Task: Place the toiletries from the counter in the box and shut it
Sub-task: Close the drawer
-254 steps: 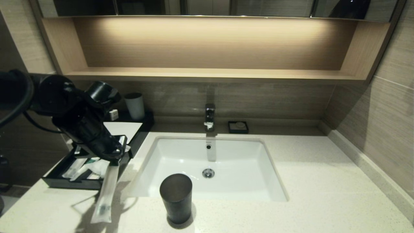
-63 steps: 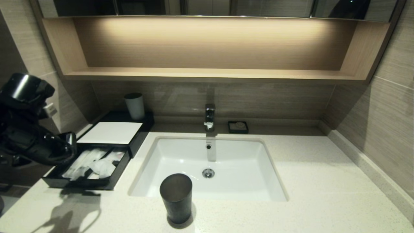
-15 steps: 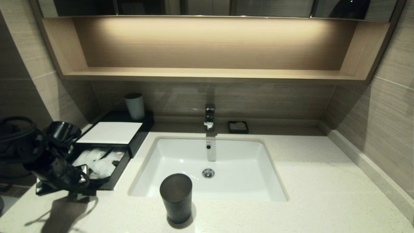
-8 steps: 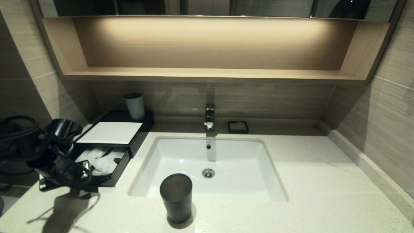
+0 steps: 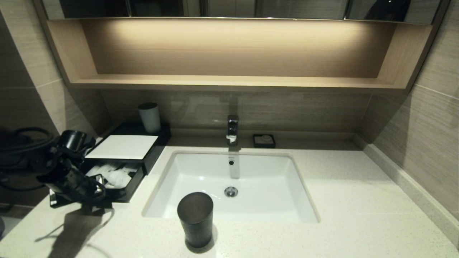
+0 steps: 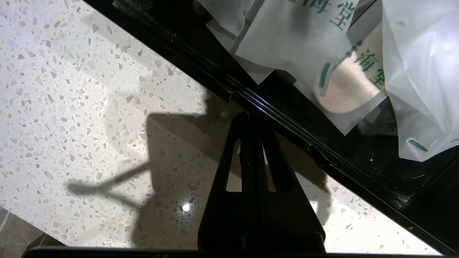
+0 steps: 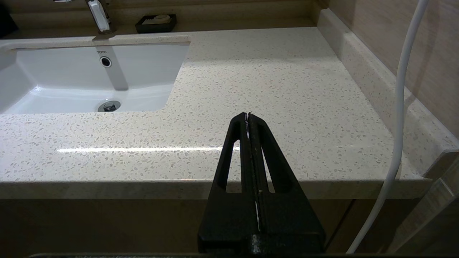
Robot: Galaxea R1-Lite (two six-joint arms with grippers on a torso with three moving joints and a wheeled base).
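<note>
Drawer (image 5: 118, 179) of the black box (image 5: 154, 150) slid partway in since a second ago, toiletry packets (image 6: 297, 39) inside, left gripper (image 6: 251, 118) jaws pressed together against its front: push straight, level; right gripper (image 7: 248, 116) parked, closed.

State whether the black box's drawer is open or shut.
Open: the drawer juts from the box, white packets showing inside; the shut left gripper meets its front.

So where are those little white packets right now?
The packets lie in the black box's half-open drawer, left of the basin in the head view, the shut left gripper at the drawer's front edge.
</note>
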